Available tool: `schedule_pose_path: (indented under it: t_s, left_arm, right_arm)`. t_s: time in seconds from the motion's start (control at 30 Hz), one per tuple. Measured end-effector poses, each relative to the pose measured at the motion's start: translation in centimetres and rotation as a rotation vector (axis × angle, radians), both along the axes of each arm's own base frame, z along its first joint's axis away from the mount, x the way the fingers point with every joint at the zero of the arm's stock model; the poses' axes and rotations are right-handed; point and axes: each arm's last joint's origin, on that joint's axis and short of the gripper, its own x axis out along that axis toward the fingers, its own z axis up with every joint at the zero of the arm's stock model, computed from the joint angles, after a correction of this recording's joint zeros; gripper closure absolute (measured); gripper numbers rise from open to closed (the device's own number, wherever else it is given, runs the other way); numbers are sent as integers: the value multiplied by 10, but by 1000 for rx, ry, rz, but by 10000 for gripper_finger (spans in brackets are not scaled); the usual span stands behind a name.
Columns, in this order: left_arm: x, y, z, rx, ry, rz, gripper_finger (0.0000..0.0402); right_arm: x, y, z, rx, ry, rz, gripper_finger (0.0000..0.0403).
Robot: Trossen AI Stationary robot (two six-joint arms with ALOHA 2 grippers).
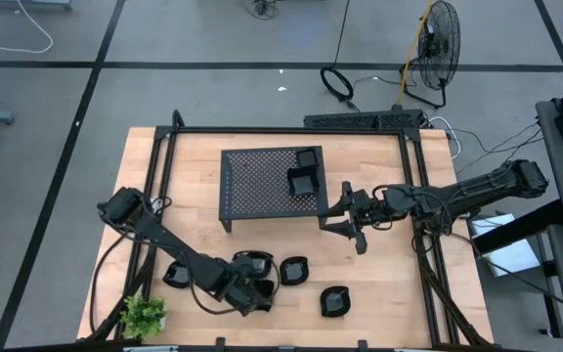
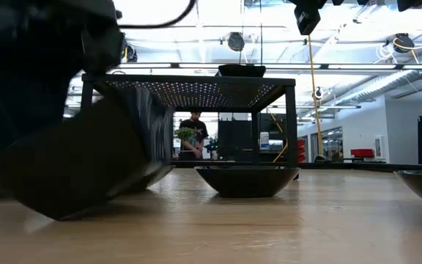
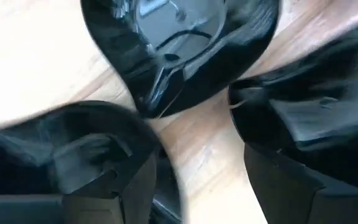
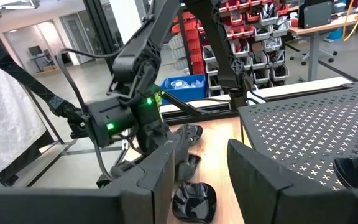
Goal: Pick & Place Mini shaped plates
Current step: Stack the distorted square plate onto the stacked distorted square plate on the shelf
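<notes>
Mini shaped plates are my work items, and from the high view I judge the job partly done: two plates sit on the perforated rack, at the back right corner, while about five remain on the desk near its front edge. My left claw is down among that front group, with one plate just beside it toward the plant, one wavy-edged plate close beyond it and another farther off toward the right arm. My right claw hovers just off the rack's side, and nothing shows between its fingers.

Low view: one bowl-like plate rests on the desk in front of the rack, and another plate rim shows on top of the rack. A large dark shape fills the near side; it is my left claw. A person stands far behind the desk.

Left wrist view: my left claw's fingers stand spread apart on either side of bare desk, gripping nothing; a glossy plate lies just ahead of them.

Right wrist view: my right claw's fingers are parted and empty. The rack top lies beside them, a plate edge just showing on it; desk plates lie ahead, by the left arm.

Remaining, in my judgement: lift each desk plate to the rack.
</notes>
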Motion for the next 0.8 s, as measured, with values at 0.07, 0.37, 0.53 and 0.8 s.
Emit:
schedule_pose_path:
  t_s: [0.07, 0.37, 0.53, 0.8]
  left_arm:
    - [1, 1, -5, -9, -18, -15, 158]
    - [5, 3, -6, -19, -49, -79, 158]
    - [5, 4, -5, -30, -40, -105, 158]
    - [11, 1, 8, -53, -162, -110, 158]
  right_arm:
    - [0, 0, 0, 0, -1, 0, 268]
    - [0, 0, 0, 0, 0, 0, 268]
    - [0, 0, 0, 0, 0, 0, 268]
    - [0, 0, 0, 0, 0, 0, 268]
